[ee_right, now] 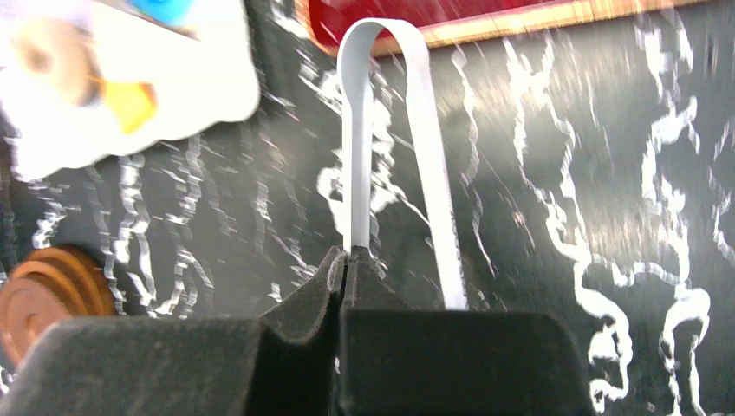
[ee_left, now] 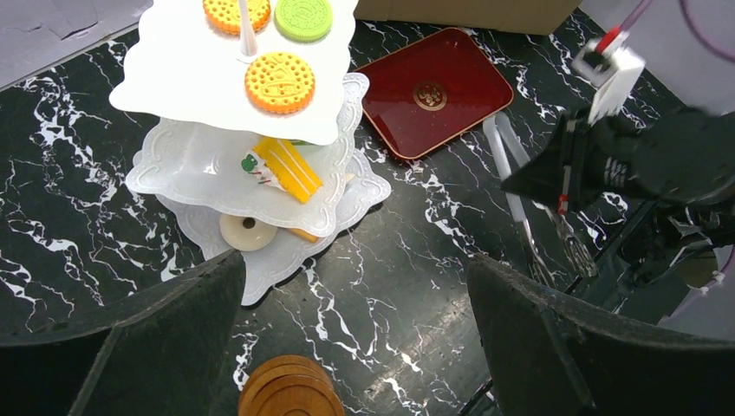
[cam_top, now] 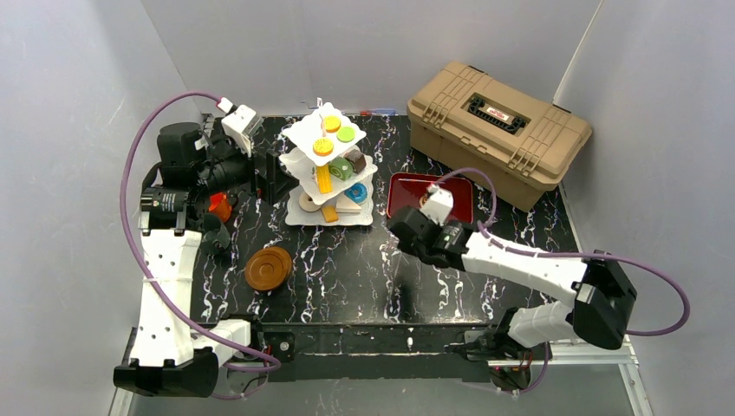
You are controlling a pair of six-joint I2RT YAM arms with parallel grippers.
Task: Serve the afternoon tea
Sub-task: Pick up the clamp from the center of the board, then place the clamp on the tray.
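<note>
The white three-tier stand [cam_top: 305,132] rises at the back centre and carries toy pastries: orange [ee_left: 279,82] and green [ee_left: 303,17] cookies on top, a cake slice [ee_left: 286,165] in the middle, a pale donut [ee_left: 247,232] at the bottom. A stack of brown saucers [cam_top: 268,268] lies front left of it. An orange cup [cam_top: 221,206] shows beside the left arm. My left gripper [ee_left: 355,269] hangs open above the table just left of the stand, holding nothing. My right gripper [ee_right: 348,256] is shut on one arm of the metal tongs [ee_right: 355,130], low over the table.
A dark red tray [cam_top: 407,192] lies right of the stand, just behind the right wrist. A tan toolbox [cam_top: 498,130] fills the back right corner. Grey walls enclose the black marble table [cam_top: 347,269] on three sides.
</note>
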